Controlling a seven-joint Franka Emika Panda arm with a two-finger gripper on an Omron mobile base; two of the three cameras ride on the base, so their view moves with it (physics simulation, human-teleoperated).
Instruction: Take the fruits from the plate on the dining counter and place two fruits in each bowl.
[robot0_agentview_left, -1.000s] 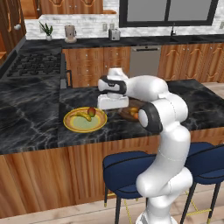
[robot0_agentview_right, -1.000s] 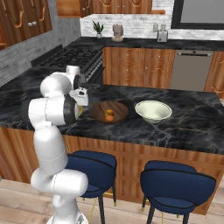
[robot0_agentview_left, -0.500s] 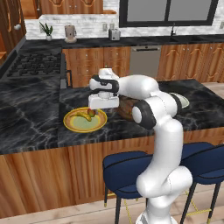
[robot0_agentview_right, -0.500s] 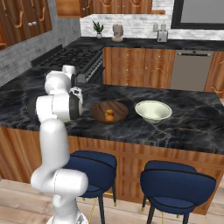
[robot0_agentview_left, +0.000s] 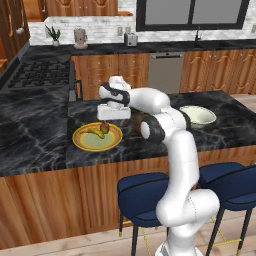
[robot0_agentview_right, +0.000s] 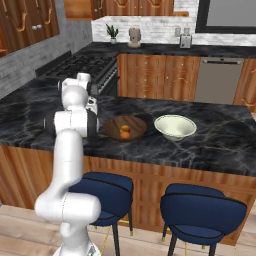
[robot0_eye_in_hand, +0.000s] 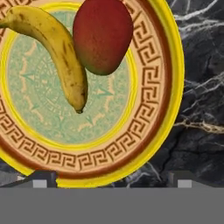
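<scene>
Wide-open, empty claw (robot0_agentview_left: 104, 121) hangs over the round yellow-rimmed plate (robot0_eye_in_hand: 168, 78) left of centre on the black marble counter (robot0_agentview_left: 40, 142), and honestly the reddish mango (robot0_eye_in_hand: 103, 35) touching the curved yellow banana (robot0_eye_in_hand: 57, 52) up top could roll off if nudged.

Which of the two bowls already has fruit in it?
The dark brown wooden bowl, holding orange round fruit; the pale cream bowl beside it looks empty.
</scene>
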